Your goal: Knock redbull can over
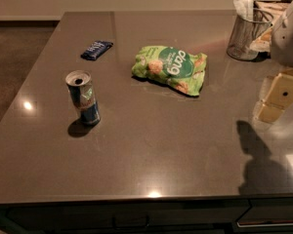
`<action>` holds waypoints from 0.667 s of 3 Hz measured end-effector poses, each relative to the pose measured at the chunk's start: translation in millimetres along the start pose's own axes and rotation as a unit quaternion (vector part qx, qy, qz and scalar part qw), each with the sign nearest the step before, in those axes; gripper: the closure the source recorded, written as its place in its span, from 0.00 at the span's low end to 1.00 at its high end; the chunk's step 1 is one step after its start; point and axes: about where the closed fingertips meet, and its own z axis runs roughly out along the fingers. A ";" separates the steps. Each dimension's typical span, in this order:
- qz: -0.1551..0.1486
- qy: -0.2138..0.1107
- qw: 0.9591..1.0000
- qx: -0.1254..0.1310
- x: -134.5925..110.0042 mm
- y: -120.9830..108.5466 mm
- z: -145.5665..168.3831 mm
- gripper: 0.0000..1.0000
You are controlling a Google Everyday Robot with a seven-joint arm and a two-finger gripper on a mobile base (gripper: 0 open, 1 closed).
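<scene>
The redbull can (83, 97) stands upright on the left part of the grey countertop (151, 145), its silver top and opening facing up. It has a blue and silver body and casts a small shadow to its lower left. My gripper (278, 99) is at the right edge of the view, cream-coloured, well above the counter, with the white arm (289, 30) above it. It is far to the right of the can and does not touch it. It holds nothing that I can see.
A green chip bag (171, 68) lies mid-counter, between can and gripper. A flat dark blue snack bar wrapper (96, 49) lies behind the can. A mesh metal cup (245, 35) with napkins stands at the back right. The counter's front edge runs along the bottom.
</scene>
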 end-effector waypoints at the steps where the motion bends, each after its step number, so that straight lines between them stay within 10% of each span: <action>1: 0.000 0.000 1.000 0.000 0.0 0.0 0.0 0.00; 2: 0.002 -0.028 1.000 0.005 -19.7 -0.7 7.8 0.00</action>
